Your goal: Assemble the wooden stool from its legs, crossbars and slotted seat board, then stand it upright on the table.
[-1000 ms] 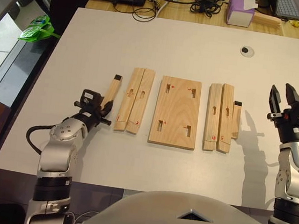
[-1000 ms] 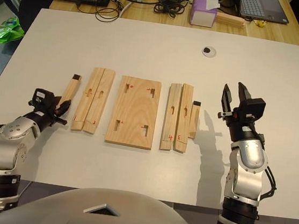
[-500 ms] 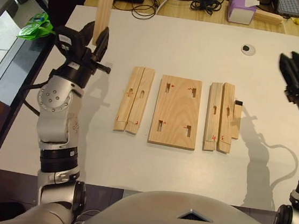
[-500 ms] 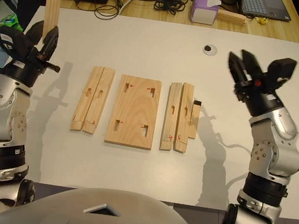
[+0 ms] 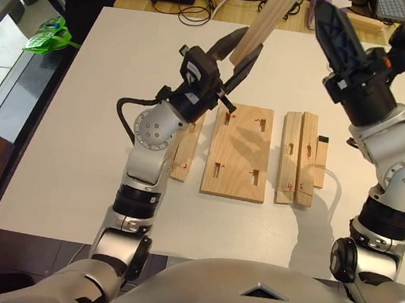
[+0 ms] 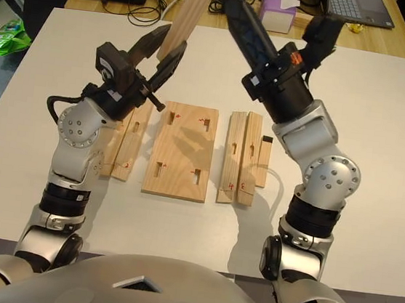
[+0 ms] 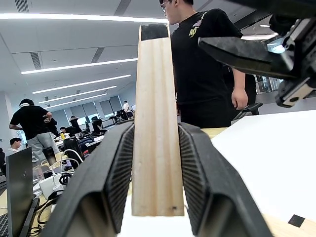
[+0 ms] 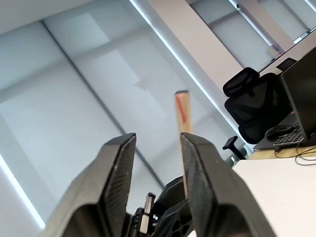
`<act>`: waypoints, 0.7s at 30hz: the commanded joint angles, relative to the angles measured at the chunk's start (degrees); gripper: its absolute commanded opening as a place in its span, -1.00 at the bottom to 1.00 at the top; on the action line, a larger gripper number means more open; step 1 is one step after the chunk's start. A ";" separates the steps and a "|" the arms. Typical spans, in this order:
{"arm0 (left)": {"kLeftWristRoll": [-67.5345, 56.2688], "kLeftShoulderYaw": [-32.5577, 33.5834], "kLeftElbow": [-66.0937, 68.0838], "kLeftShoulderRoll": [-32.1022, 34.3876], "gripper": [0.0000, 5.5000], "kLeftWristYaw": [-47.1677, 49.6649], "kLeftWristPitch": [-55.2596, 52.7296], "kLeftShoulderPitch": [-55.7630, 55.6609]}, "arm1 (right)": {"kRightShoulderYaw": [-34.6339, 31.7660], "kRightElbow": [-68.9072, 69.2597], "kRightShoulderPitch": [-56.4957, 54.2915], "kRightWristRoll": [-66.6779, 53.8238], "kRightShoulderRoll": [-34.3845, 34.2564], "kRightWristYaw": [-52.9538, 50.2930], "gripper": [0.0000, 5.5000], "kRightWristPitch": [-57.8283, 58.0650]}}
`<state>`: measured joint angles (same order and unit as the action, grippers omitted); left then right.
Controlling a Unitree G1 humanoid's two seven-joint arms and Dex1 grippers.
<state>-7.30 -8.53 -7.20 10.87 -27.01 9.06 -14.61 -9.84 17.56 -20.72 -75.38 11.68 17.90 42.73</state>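
Gripping left end effector (image 5: pixel 252 39): clamped on crossbar (image 7: pixel 157 123), raised above seat board (image 5: pixel 236 163).
Right end effector (image 8: pixel 158 140): fingers apart, above seat board.
Legs (image 5: pixel 296 158): flat on desk (image 5: pixel 79 145), flanking seat board.

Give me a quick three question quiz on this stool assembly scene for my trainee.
1. True or false: the left jaws are shut on a wooden crossbar, held up in the air.
2. How many slots show in the seat board?
3. The right jaws are: A) open and empty, B) shut on a leg, C) resting on the seat board.
Key: 1 true; 2 four; 3 A.
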 commanded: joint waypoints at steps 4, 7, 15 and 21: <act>-6.10 2.41 -2.73 1.34 -0.52 2.67 -25.55 -4.03 | 16.83 4.80 1.09 43.55 15.11 11.64 -0.39 -21.22; -3.82 1.24 -4.28 6.85 -0.52 1.60 -35.95 -4.23 | 20.04 4.08 -0.63 59.04 21.62 15.17 -0.39 -32.33; -6.84 3.86 -7.32 8.14 -0.52 2.21 -50.19 -9.44 | 34.10 -9.07 -12.33 94.24 31.26 24.57 -0.39 -64.67; -9.70 4.04 -10.95 6.66 -0.52 2.65 -55.24 -9.01 | 35.00 -20.47 -17.84 105.17 25.71 16.97 -0.39 -70.68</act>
<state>-16.15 -4.63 -16.55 17.83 -24.81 -44.26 -23.65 25.55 -0.60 -35.78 26.89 38.96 37.63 -27.16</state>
